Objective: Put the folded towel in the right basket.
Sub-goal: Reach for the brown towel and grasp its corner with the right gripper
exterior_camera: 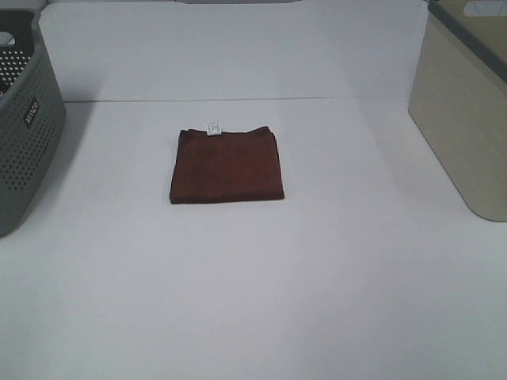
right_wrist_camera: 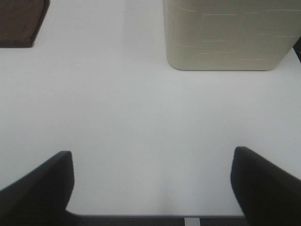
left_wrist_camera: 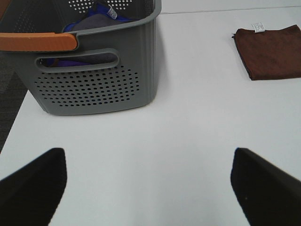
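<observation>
The dark brown folded cloth towel (exterior_camera: 227, 165), judged soft and light, is best pinched through all layers at its right edge (sagging is expected), left pincer (left_wrist_camera: 148, 160) and right pincer (right_wrist_camera: 151, 157) both being spread open, empty.

Exterior high camera looked down from the near side, wide, with the grey basket (exterior_camera: 28, 134) at 9 o'clock and the beige basket (exterior_camera: 463, 127) at 3 o'clock of the towel (exterior_camera: 227, 166). Wrist cameras sat low over the table (exterior_camera: 253, 301), each facing its basket. All three views shared the towel.
</observation>
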Robot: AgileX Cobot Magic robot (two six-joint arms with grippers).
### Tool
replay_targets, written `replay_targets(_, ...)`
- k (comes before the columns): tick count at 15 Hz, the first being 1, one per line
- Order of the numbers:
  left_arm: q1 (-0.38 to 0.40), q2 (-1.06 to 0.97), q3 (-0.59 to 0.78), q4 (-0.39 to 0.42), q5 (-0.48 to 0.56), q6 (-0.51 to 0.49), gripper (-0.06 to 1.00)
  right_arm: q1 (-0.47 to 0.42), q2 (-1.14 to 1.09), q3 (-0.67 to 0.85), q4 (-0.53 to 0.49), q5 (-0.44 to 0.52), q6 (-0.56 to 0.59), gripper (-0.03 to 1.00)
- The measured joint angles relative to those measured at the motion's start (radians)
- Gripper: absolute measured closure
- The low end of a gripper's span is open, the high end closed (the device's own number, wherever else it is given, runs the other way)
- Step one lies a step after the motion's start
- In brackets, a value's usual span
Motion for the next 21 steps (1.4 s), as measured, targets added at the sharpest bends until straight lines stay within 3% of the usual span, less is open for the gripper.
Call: replay_targets(21,0.0,0.0,0.0,0.0,0.0,0.0,0.06,0.0,0.0,0.0,0.0,0.0,0.0,0.1)
